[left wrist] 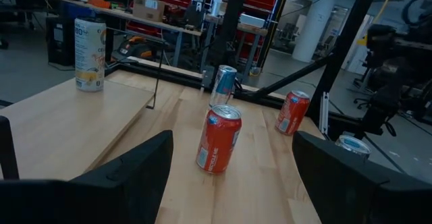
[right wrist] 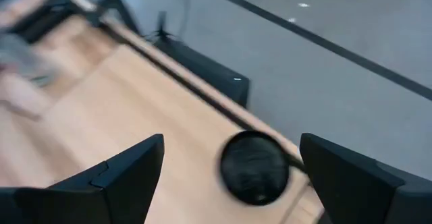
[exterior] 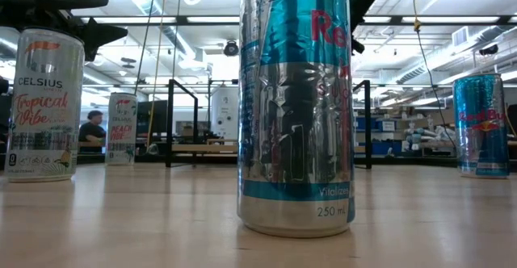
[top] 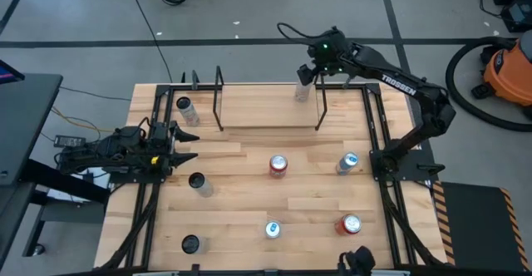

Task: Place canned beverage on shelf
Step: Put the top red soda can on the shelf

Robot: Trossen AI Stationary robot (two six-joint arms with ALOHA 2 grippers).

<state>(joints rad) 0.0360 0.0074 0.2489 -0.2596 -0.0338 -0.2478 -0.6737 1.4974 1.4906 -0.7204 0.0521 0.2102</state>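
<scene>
Shelf (top: pixel 266 114): light wood board, thin black end frames. Table (top: pixel 249 226): pale wood planks, black frame. Cans: red can (top: pixel 278 165); red can near front (top: pixel 348 224); blue-and-silver Red Bull can (exterior: pixel 296 98); white Celsius can (exterior: pixel 44 102) with orange and pink lettering. Vacuum (top: pixel 509 64): orange body, black hose.

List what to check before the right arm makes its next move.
1. Right gripper open: ok, fingers spread wide.
2. Can under that gripper clear of the fingers: ok, it sits between them with gaps on both sides.
3. That can standing squarely on the shelf board: cannot tell; it is at the shelf's right end, but the view is blurred.
4. Room left on the shelf: ok, the board's middle and left are bare.
5. Left gripper out of the way: ok, it waits at the table's left edge, open.
6. Red can upright for pickup: ok.
</scene>
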